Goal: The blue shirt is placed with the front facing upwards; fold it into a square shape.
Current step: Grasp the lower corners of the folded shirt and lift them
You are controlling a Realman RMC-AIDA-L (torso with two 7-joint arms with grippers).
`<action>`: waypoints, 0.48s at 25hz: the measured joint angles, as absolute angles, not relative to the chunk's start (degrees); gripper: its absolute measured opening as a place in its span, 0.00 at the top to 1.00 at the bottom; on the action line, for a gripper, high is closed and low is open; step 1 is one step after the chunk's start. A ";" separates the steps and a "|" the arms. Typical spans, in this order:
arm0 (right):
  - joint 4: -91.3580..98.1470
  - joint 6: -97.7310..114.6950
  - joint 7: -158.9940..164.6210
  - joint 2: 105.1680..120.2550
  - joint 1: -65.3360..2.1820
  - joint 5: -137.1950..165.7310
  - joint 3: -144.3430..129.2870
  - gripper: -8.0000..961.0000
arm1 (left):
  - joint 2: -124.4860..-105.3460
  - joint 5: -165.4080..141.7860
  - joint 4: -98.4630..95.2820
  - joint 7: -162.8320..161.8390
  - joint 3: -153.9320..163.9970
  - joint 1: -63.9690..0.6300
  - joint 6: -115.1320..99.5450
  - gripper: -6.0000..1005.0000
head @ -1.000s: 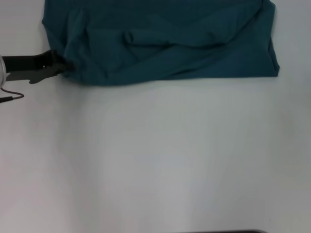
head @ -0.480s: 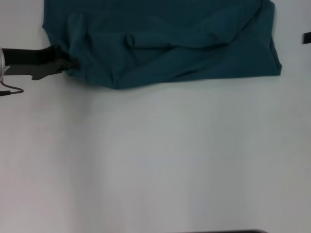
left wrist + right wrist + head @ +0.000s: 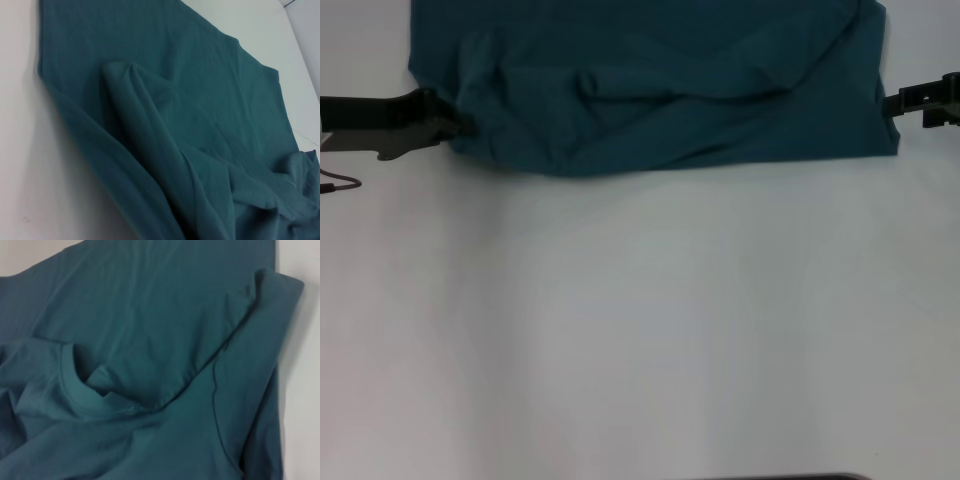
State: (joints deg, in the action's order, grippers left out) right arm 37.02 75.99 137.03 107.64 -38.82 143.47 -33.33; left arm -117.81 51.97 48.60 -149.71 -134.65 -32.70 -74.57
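Left gripper [image 3: 455, 125] clamped on blue shirt's [image 3: 660, 80] left edge; right gripper [image 3: 898, 103] beside right edge, finger state unclear. Shirt bunched at far side of white counter [image 3: 640, 320]. Partly doubled, rumpled; squaring folds left, seemingly
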 joint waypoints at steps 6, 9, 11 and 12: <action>33.32 71.17 137.56 108.88 -40.22 143.89 -34.05 0.17 | -118.06 52.12 48.61 -149.41 -134.65 -33.02 -74.37 0.98; 32.77 68.92 137.59 109.85 -40.83 144.19 -34.54 0.18 | -118.05 52.12 48.61 -149.36 -134.65 -33.02 -74.25 0.98; 32.67 68.02 137.74 110.34 -41.12 144.21 -34.76 0.18 | -118.05 52.13 48.61 -149.36 -134.65 -32.93 -74.02 0.98; 32.66 67.52 137.91 110.60 -41.25 144.23 -35.04 0.19 | -118.05 52.12 48.61 -149.35 -134.64 -32.83 -73.90 0.98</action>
